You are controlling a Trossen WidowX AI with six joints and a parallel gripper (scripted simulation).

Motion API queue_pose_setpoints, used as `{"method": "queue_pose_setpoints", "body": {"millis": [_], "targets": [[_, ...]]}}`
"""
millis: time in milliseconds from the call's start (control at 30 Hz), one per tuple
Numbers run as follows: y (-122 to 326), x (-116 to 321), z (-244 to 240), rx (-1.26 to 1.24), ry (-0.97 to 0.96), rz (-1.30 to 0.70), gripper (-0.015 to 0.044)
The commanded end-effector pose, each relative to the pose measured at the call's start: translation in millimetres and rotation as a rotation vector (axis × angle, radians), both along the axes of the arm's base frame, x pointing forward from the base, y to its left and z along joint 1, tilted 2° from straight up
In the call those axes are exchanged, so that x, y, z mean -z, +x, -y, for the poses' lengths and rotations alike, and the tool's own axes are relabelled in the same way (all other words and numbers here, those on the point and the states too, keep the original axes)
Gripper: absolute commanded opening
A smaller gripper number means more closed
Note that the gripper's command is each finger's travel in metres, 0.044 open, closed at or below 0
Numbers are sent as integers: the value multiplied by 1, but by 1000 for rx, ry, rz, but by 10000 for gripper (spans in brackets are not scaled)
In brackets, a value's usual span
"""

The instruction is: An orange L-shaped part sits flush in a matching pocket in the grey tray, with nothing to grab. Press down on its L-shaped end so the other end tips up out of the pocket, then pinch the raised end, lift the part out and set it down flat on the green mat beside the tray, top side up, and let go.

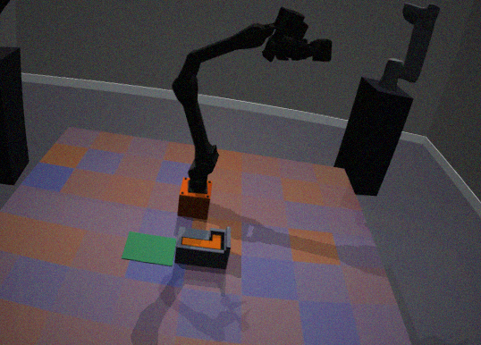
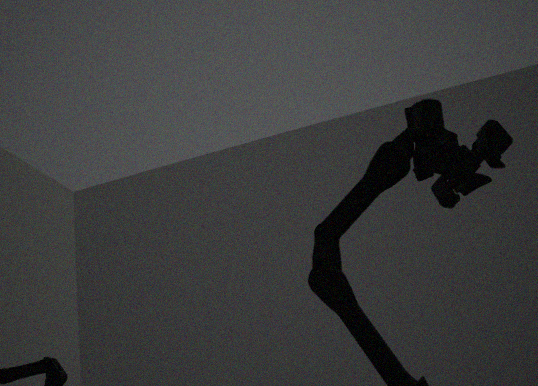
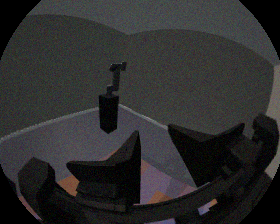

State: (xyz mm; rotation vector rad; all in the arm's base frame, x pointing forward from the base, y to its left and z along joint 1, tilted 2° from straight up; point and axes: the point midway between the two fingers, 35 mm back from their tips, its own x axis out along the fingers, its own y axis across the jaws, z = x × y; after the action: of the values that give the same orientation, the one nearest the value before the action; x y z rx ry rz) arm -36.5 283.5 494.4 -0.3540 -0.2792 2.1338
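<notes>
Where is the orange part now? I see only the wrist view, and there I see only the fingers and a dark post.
Observer: The orange part lies flush in the grey tray.
Operator: Is the gripper near it?
Observer: No, the gripper is high above the table, holding nothing.
Operator: And the mat?
Observer: The green mat lies beside the tray, on its left in the top view, with nothing on it.

Checkered orange, purple and blue table top (image 1: 277, 279) carrying a flat green rectangular mat (image 1: 149, 248), a dark grey tray (image 1: 202, 252) sitting just beside it, an orange arm base block (image 1: 194, 204) standing behind
</notes>
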Motion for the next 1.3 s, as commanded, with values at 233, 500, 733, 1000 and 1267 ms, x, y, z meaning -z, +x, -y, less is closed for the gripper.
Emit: {"method": "queue_pose_setpoints", "body": {"millis": [233, 500, 733, 1000, 1267], "targets": [[146, 136, -28, 640, -518, -369, 180], [235, 238, 20, 1133, -823, -651, 180], [278, 324, 102, 1586, -1072, -913, 180], [275, 393, 201, 2043, -1315, -1162, 180], [275, 393, 201, 2043, -1315, -1162, 180]]}}
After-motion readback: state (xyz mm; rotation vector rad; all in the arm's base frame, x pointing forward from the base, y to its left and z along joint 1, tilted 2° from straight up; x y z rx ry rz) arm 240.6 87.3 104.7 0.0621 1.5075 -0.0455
